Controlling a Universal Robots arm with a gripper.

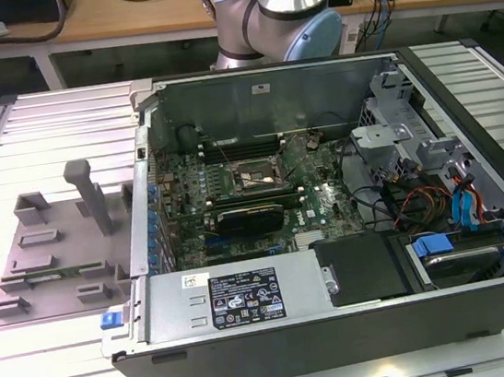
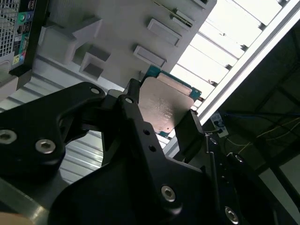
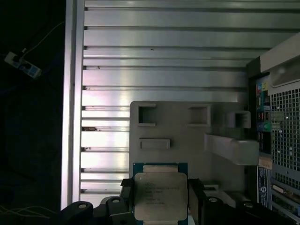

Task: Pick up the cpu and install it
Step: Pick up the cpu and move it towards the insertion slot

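A black end effector (image 3: 161,202) is clamped on the cpu (image 3: 161,197). One dark finger (image 3: 195,201) presses against each of two opposite edges of the chip. The cpu is a flat square with a dull silvery metal top and a green rim showing around it. In both wrist views it sits level between the fingers, metal side towards the cameras, held clear of everything under it.

Below the end effector lies a pale grey tray (image 3: 187,140) with raised blocks, square pockets and one slanted post. The tray rests on a bench (image 3: 164,47) of long ribbed aluminium slats, which stretches on past the end effector to a dark edge.

To one side of the end effector, just beside the tray, stands an open computer case (image 1: 329,350). Its perforated rear panel and coloured ports show in the first wrist view. In the exterior view the case lies on its side with the motherboard (image 1: 328,202) exposed. A square socket (image 1: 252,177) sits near the board's middle, well apart from the held cpu. The arm (image 1: 279,8), grey with pale blue caps, rises behind the case.
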